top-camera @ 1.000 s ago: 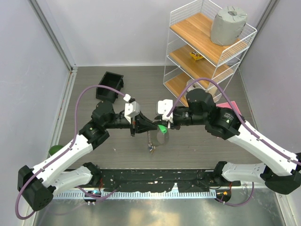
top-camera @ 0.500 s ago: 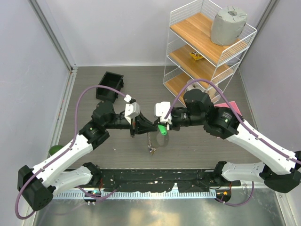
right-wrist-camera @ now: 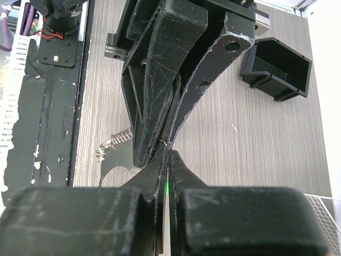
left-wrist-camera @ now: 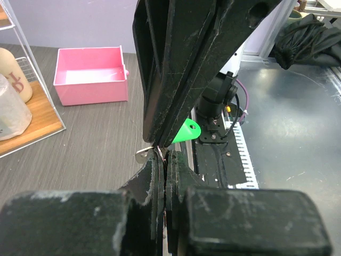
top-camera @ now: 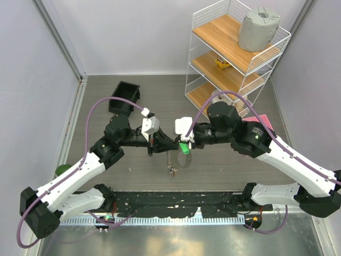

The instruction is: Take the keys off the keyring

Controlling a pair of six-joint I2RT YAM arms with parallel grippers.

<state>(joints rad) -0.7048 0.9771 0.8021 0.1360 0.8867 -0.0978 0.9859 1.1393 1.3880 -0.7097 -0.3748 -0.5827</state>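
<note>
Nearest to us, below both claws, the keyring (top-camera: 169, 160) is dangling its chain (right-wrist-camera: 118, 138) above the table (top-camera: 133, 176). The end is hanging in a cluster too small for us to sort into tag or keys.

Just above it we are holding the two claws tip to tip. The left claw (top-camera: 171, 144) is pinching shut on the keyring's thin wire, and in its own wrist view a silver bit is showing right at its fingertips. The right claw (top-camera: 183, 144) is clamping the green key (top-camera: 184, 149). The key's head is sticking out beneath the fingers, and a green sliver is glowing in the slit between them in the right wrist view. The key is sitting where the claws meet, and we cannot tell whether it is threaded on the wire or already free.

We are judging this as the middle of working one key off. The next move is calling for a firm left hold while the right claw draws the key along the wire and away from the left claw, gently, since thin wire can slip.

Beyond the left claw a black bin (top-camera: 124, 97) is sitting, and beyond the right claw a wire shelf (top-camera: 234, 58).
</note>
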